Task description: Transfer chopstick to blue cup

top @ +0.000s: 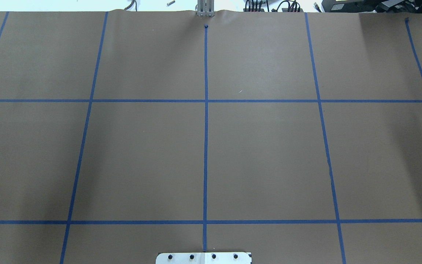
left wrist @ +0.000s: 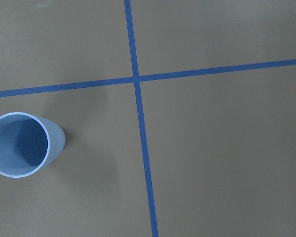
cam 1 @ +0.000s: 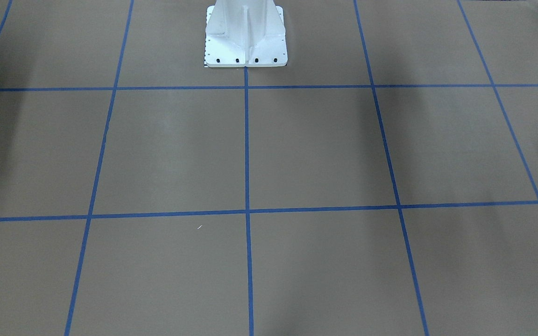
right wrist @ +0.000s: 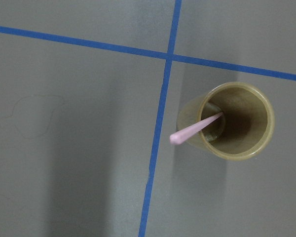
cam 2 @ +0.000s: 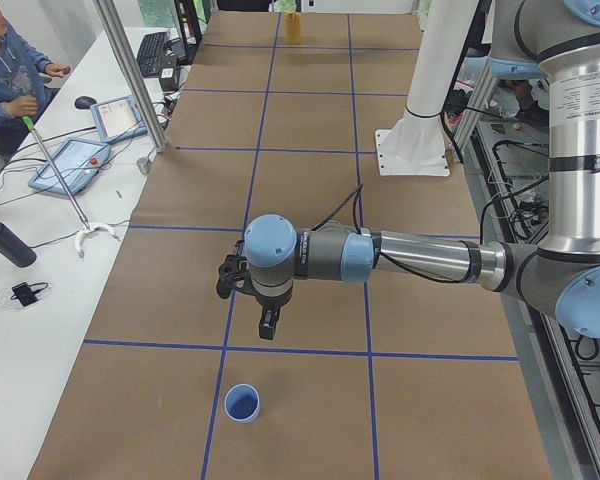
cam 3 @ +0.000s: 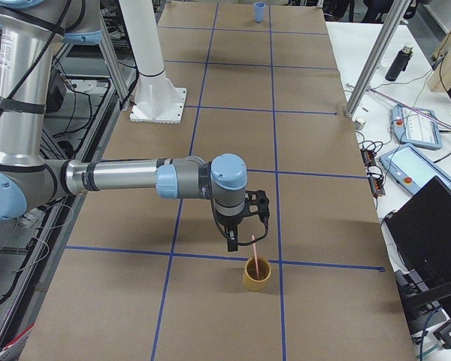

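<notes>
Pale pink chopstick (right wrist: 195, 127) leans in the tan cup (right wrist: 246, 123), top jutting past the rim, probably for easy plucking. Just above that cup hangs the right hand (cam 3: 240, 233); its opening cannot be told. Far along the worktop (cam 3: 210, 135) from the tan cup, the empty blue cup (left wrist: 19, 144) stands mouth-up to receive; the left hand (cam 2: 264, 312) is nearby, opening likewise unclear.

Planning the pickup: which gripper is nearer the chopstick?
Right. The right gripper hangs just above and beside the chopstick, which leans in the tan cup. The left gripper hovers far off, by the blue cup.
</notes>
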{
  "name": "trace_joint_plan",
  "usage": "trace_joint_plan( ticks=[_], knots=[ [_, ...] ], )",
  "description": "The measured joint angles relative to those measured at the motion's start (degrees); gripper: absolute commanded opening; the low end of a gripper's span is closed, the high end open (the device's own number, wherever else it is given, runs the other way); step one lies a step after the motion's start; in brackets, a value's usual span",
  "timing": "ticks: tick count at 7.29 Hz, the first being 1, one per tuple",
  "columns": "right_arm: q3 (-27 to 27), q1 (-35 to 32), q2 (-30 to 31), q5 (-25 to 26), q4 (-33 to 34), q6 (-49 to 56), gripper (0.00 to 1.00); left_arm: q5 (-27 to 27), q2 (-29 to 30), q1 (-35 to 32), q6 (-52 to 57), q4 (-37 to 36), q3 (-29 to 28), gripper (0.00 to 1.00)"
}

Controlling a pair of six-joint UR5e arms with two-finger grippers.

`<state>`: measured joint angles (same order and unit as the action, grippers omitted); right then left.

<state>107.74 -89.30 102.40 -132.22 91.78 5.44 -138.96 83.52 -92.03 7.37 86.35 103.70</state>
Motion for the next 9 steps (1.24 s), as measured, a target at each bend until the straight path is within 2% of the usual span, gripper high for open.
trace_joint_plan(
  ticks=[4, 5, 6, 7, 9],
  knots=[
    [0.1, 0.0, 0.0, -0.1, 0.0, -0.1, 1.00, 0.1, -1.8, 0.2, -0.9, 4.8, -0.1, 0.97],
    [0.1, 0.0, 0.0, -0.1, 0.0, -0.2, 1.00, 0.1, -1.9, 0.2, -1.4, 5.1, -0.3, 0.89],
    [0.0, 0.0, -0.1, -0.1, 0.0, -0.4, 1.00, 0.1, -1.7, 0.2, -1.5, 5.5, -1.1, 0.97],
    [0.0, 0.0, -0.2, -0.1, 0.0, -0.5, 1.00, 0.3, -1.0, 0.2, -0.9, 7.1, -3.6, 0.97],
    [-0.1, 0.0, -0.3, -0.1, 0.0, -0.6, 1.00, 2.2, 2.6, 0.2, 1.2, 13.2, -13.7, 0.97]
  ],
)
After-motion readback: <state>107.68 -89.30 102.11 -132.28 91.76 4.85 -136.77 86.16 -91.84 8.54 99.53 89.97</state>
